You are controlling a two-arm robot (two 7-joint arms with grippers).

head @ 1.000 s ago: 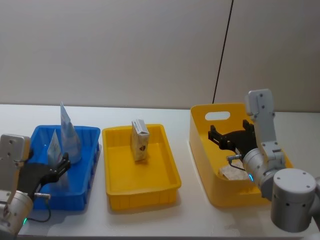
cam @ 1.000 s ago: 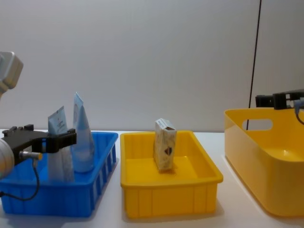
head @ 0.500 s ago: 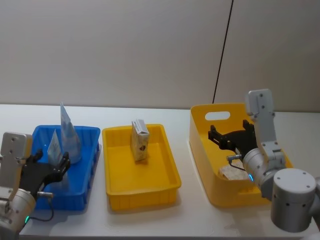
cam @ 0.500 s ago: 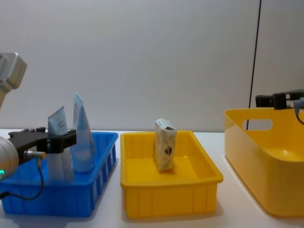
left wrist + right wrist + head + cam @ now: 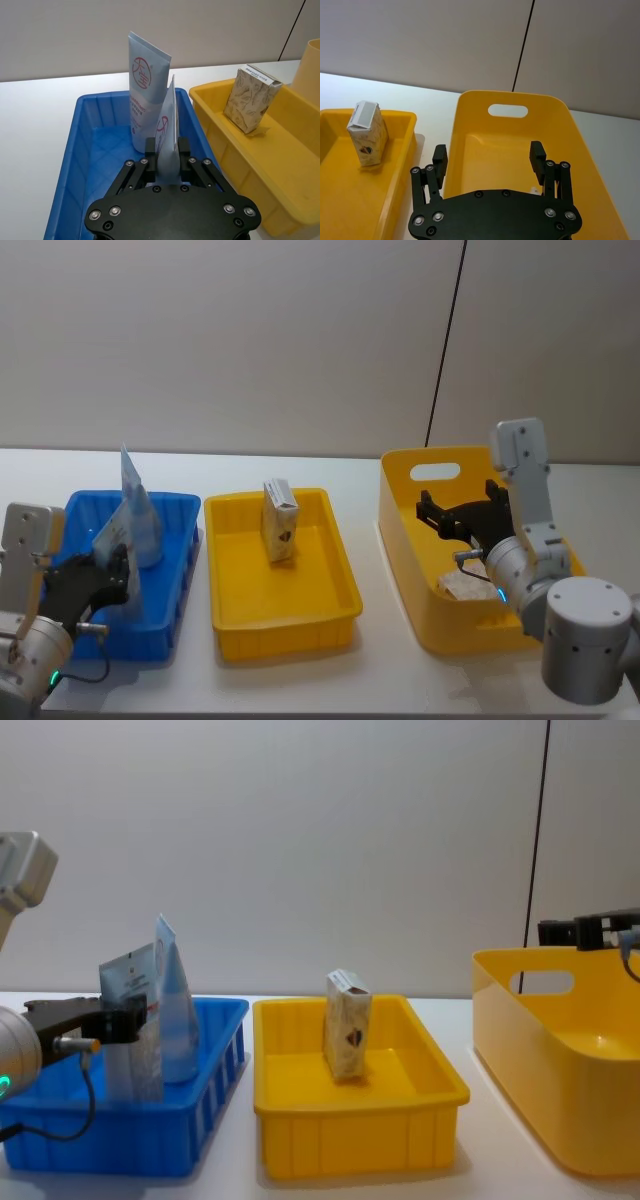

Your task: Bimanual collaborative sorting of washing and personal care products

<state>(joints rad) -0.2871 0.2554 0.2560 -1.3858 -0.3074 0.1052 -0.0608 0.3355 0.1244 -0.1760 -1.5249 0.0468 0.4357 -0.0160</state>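
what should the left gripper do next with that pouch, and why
Probably keep the left gripper closed and lift: it is shut on the pouch, which is still inside the blue tray, close beside the other pouch.

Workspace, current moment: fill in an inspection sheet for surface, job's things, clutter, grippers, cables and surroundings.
Surface: white table bearing a blue tray, a yellow tray and a yellow tub, left to right.
Job's things: back pouch upright in the blue tray; front pouch in the same tray, gripped; carton upright in the yellow tray; a cream item on the tub's floor, partly hidden.
Clutter: nothing seen.
Grippers: left gripper shut on the front pouch; right gripper open above the tub.
Cables: thin black cable looping under the left gripper.
Surroundings: plain pale wall with a dark vertical line, cable or seam unclear.
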